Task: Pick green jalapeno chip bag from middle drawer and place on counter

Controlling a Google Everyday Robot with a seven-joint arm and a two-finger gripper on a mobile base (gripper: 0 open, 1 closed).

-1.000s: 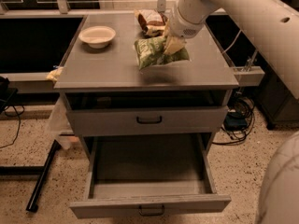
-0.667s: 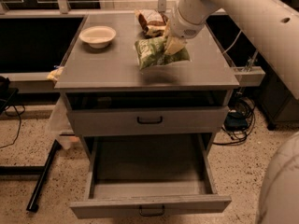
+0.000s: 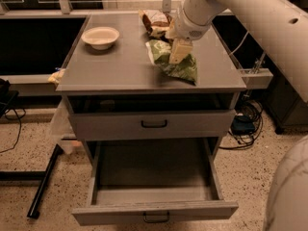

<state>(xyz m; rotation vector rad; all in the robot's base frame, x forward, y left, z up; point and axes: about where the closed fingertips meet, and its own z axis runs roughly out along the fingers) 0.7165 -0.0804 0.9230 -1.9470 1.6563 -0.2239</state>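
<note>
The green jalapeno chip bag (image 3: 175, 65) lies crumpled on the right half of the grey counter (image 3: 115, 69). My gripper (image 3: 179, 52) comes down from the upper right on the white arm and is opening at the top of the bag. The bag's lower part touches the counter. The middle drawer (image 3: 154, 210) is pulled far out below, and its grey inside holds nothing.
A white bowl (image 3: 100, 36) sits at the counter's back left. A brown-and-cream chip bag (image 3: 155, 22) lies at the back, just behind my gripper. The handled drawer above (image 3: 154, 125) is closed or nearly so. Cables lie on the floor at the right (image 3: 243, 124).
The green bag has moved right and down, and the bag now rests on the counter instead of hanging above it.
</note>
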